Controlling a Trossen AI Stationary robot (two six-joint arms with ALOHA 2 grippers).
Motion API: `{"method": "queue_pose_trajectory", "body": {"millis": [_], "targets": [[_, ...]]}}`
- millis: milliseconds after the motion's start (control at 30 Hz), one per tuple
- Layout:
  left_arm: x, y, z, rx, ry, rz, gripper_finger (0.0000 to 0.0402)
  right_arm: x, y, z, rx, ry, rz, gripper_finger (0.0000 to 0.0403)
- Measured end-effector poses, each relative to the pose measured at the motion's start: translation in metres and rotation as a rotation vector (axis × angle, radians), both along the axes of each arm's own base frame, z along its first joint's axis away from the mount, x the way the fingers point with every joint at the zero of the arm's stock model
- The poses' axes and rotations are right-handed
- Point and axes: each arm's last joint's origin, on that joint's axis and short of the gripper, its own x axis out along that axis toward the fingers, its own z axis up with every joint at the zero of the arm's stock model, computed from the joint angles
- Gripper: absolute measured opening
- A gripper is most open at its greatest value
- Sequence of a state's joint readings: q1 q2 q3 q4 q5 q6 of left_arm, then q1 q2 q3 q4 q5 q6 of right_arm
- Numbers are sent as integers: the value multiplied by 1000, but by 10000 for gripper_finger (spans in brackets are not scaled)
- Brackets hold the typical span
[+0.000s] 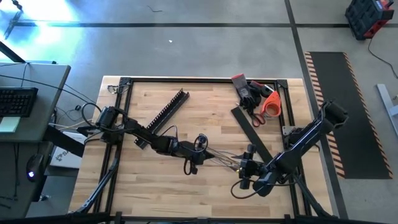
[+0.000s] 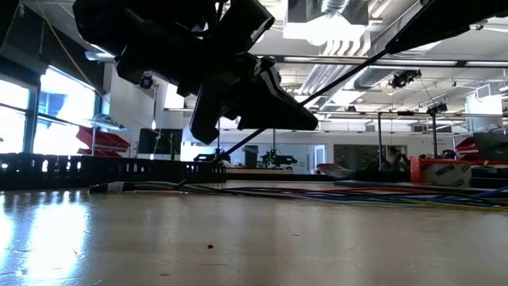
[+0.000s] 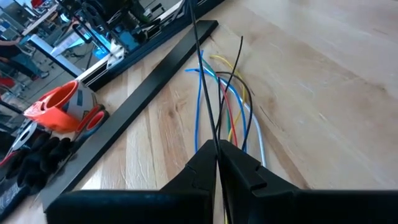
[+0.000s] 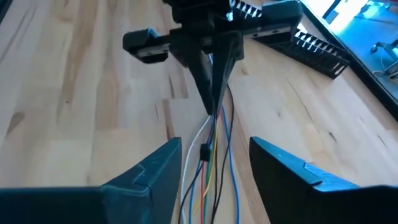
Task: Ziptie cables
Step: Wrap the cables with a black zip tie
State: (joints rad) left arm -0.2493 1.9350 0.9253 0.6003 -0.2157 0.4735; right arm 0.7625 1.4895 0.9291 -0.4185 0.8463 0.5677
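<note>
Cables [image 3: 227, 106] lie mid-table, ends fanned | left gripper [image 3: 217, 163] clamped on a thin black zip tie [image 3: 202, 68] above them | right gripper [image 4: 214, 165] spread wide astride bundle | tie not looped: early stage

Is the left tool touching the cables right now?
Not touching. In the left wrist view, the left tool has its fingers closed on a thin black zip tie, the cables lying on the table beyond the tips. The right wrist view shows the same pinch, above the cables.
</note>
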Motion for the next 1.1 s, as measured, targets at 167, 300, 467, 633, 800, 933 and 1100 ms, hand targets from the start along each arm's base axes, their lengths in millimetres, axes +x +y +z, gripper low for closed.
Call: {"method": "queue_pose_trajectory", "body": {"millis": [167, 300, 467, 633, 800, 933, 1100], "targets": [[0, 0, 0, -1, 0, 0, 0, 3, -2, -1, 1, 8, -1, 138], [0, 0, 0, -1, 0, 1, 0, 3, -2, -1, 4, 13, 2, 100], [0, 0, 0, -8, 0, 3, 0, 2, -2, -2, 14, 31, 15, 37], [0, 0, 0, -40, 1, 17, 0, 2, -2, -2, 17, 20, 0, 7], [0, 0, -1, -53, 9, 23, 7, 2, -2, -2, 29, 9, -17, 2], [-5, 1, 4, -33, 55, 26, 42, 2, -2, -2, 49, 2, -31, 2], [-19, 1, 34, -55, 97, 11, 106, 4, -3, 1, 50, 6, -40, 1]]}}
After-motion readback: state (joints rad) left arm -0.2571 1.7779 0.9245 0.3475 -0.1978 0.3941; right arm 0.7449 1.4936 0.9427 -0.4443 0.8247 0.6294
